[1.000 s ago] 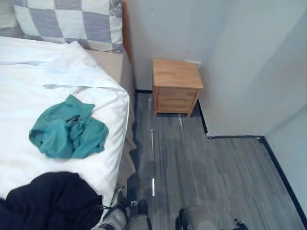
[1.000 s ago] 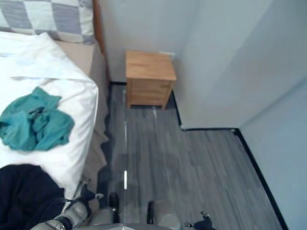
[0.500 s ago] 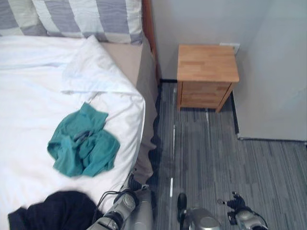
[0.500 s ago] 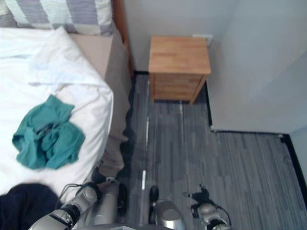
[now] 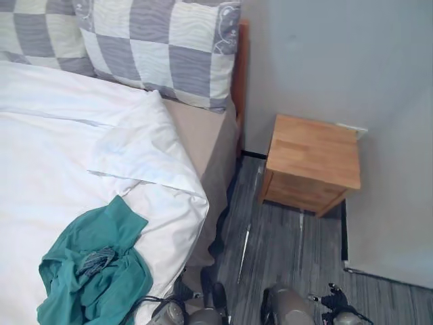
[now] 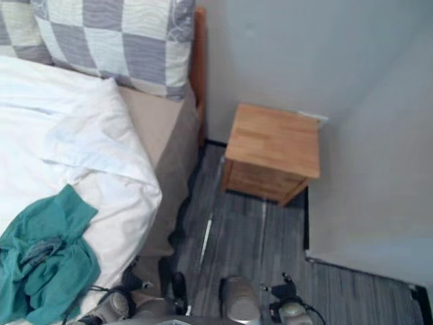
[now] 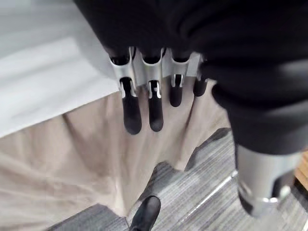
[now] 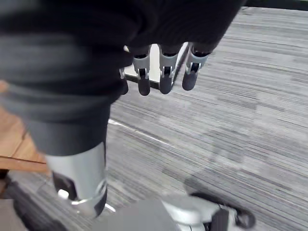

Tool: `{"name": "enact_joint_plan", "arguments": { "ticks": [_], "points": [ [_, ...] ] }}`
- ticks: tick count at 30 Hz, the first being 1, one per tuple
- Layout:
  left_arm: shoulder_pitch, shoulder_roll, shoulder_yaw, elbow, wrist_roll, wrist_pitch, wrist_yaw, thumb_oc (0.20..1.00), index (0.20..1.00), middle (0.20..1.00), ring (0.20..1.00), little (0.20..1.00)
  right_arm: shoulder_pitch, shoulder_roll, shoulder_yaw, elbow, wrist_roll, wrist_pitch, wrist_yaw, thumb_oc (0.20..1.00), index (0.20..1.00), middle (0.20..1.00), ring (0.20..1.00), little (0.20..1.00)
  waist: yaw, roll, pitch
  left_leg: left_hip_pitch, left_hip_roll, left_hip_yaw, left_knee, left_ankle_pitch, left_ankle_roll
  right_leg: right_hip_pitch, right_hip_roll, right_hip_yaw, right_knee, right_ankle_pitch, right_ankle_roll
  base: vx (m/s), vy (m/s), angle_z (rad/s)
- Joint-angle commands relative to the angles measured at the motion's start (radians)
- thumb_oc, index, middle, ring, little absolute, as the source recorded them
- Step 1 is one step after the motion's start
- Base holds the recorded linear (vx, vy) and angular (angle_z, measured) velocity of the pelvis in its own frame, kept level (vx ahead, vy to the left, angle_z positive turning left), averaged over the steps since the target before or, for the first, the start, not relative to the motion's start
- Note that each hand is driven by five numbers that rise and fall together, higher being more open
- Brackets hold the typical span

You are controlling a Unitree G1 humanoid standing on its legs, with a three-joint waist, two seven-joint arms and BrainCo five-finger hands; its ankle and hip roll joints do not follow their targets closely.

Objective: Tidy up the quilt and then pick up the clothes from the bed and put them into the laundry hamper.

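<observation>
With both the left hand (image 7: 144,96) and right hand (image 8: 161,72) hanging relaxed and empty, the crumpled teal cotton garment (image 5: 91,274) lies lower left on the white quilt (image 5: 61,162), probably light, limp, best pinched at a raised fold.

The room is lit softly and evenly. The white quilt (image 5: 61,156) is seen very bright, almost glaring. A dark shadow is cast on the floor (image 5: 284,244) beside the bed (image 5: 196,132) and under the nightstand (image 5: 314,152).
</observation>
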Motion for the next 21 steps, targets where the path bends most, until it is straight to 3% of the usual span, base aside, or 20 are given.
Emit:
{"name": "enact_joint_plan", "arguments": {
  "ticks": [1,2,3,4,5,6,10,12,16,18,19,20,21],
  "points": [
    [-0.042,0.096,0.047,0.016,0.010,0.004,0.069,1.000,1.000,1.000,1.000,1.000,-0.045,-0.065,-0.035,-0.066,0.019,-0.024,-0.030,1.000,1.000,1.000,1.000,1.000,-0.006,0.004,0.022,0.028,0.013,-0.009,0.047,-0.075,-0.136,0.146,0.052,0.018,-0.380,0.154,0.018,0.31,-0.209,0.81],
    [-0.043,0.100,0.051,0.016,0.008,0.002,0.071,1.000,1.000,1.000,1.000,1.000,-0.051,-0.080,-0.034,-0.103,0.012,-0.027,-0.036,1.000,1.000,1.000,1.000,1.000,-0.011,-0.001,0.018,0.034,0.010,-0.040,0.046,-0.083,-0.139,0.143,0.056,0.059,-0.453,0.164,0.020,0.30,-0.208,0.87],
    [-0.043,0.101,0.052,0.016,0.008,0.002,0.071,1.000,1.000,1.000,1.000,1.000,-0.051,-0.080,-0.034,-0.104,0.012,-0.026,-0.036,1.000,1.000,1.000,1.000,1.000,-0.012,-0.001,0.016,0.030,0.011,-0.041,0.046,-0.081,-0.140,0.142,0.057,0.059,-0.459,0.170,0.020,0.22,-0.146,1.12],
    [-0.049,0.102,0.054,0.019,0.007,-0.001,0.073,1.000,1.000,1.000,1.000,1.000,-0.052,-0.093,-0.037,-0.134,0.004,-0.031,-0.044,1.000,1.000,1.000,1.000,1.000,-0.022,-0.006,0.014,0.035,0.007,-0.082,0.048,-0.088,-0.142,0.134,0.064,0.129,-0.505,0.183,0.025,0.35,-0.254,1.52],
    [-0.058,0.112,0.061,0.020,0.018,-0.006,0.074,1.000,1.000,1.000,1.000,1.000,-0.025,-0.150,-0.036,-0.293,-0.063,-0.042,-0.057,1.000,1.000,1.000,1.000,1.000,-0.041,-0.018,0.017,0.050,0.005,-0.180,0.060,-0.120,-0.154,0.113,0.075,0.309,-0.550,0.215,0.060,0.45,-0.359,1.60],
    [-0.055,0.123,0.069,0.012,0.021,-0.009,0.076,1.000,1.000,1.000,1.000,1.000,-0.018,-0.187,-0.042,-0.373,-0.095,-0.050,-0.064,1.000,1.000,1.000,1.000,1.000,-0.040,-0.026,0.017,0.049,0.006,-0.214,0.066,-0.124,-0.163,0.100,0.070,0.356,-0.562,0.236,0.069,0.41,-0.390,1.56],
    [-0.014,0.147,0.105,-0.002,0.007,-0.026,0.086,1.000,1.000,1.000,1.000,1.000,-0.020,-0.306,-0.091,-0.607,-0.175,-0.081,-0.075,1.000,1.000,1.000,1.000,1.000,-0.022,-0.046,0.014,0.055,0.012,-0.316,0.093,-0.154,-0.188,0.153,0.008,0.298,-0.604,0.227,0.058,0.17,-0.286,1.86],
    [0.056,0.144,0.150,0.001,-0.037,-0.044,0.095,1.000,1.000,1.000,1.000,1.000,-0.121,-0.427,-0.097,-0.714,-0.233,-0.094,-0.071,1.000,1.000,1.000,1.000,1.000,0.018,-0.044,-0.007,0.025,0.058,-0.379,0.094,-0.128,-0.222,0.198,0.012,0.234,-0.653,0.224,0.046,0.19,-0.493,1.32],
    [0.086,0.140,0.168,0.012,-0.059,-0.045,0.100,1.000,1.000,1.000,1.000,1.000,-0.217,-0.497,-0.075,-0.749,-0.263,-0.096,-0.077,1.000,1.000,1.000,1.000,1.000,0.043,-0.033,-0.014,0.008,0.089,-0.408,0.068,-0.093,-0.246,0.221,0.023,0.186,-0.685,0.213,0.024,0.06,-0.217,0.82],
    [0.075,0.127,0.160,0.016,-0.069,-0.036,0.106,1.000,1.000,1.000,1.000,1.000,-0.291,-0.572,-0.080,-0.721,-0.255,-0.089,-0.102,1.000,1.000,1.000,1.000,1.000,0.057,-0.026,-0.004,-0.065,0.121,-0.334,0.061,-0.044,-0.261,0.258,-0.006,0.078,-0.723,0.188,0.022,-0.01,-0.278,0.44],
    [0.062,0.127,0.155,0.015,-0.065,-0.031,0.103,1.000,1.000,1.000,1.000,1.000,-0.287,-0.602,-0.090,-0.721,-0.250,-0.086,-0.108,1.000,1.000,1.000,1.000,1.000,0.042,-0.030,0.002,-0.096,0.135,-0.180,0.083,-0.038,-0.253,0.270,-0.026,0.025,-0.724,0.180,0.027,-0.07,-0.132,1.46],
    [0.060,0.127,0.155,0.015,-0.065,-0.030,0.103,1.000,1.000,1.000,1.000,1.000,-0.287,-0.603,-0.091,-0.721,-0.249,-0.086,-0.108,1.000,1.000,1.000,1.000,1.000,0.043,-0.030,0.001,-0.101,0.134,-0.181,0.085,-0.035,-0.253,0.266,-0.027,0.025,-0.724,0.184,0.028,-0.19,-0.206,2.62],
    [0.043,0.151,0.143,-0.014,-0.048,-0.027,0.089,1.000,1.000,1.000,1.000,1.000,-0.305,-0.650,-0.107,-0.714,-0.264,-0.064,-0.126,1.000,1.000,1.000,1.000,1.000,0.024,-0.040,0.010,-0.116,0.154,0.083,0.160,-0.057,-0.247,0.275,-0.047,-0.077,-0.728,0.187,0.023,-0.21,-0.211,2.43]
  ]
}}
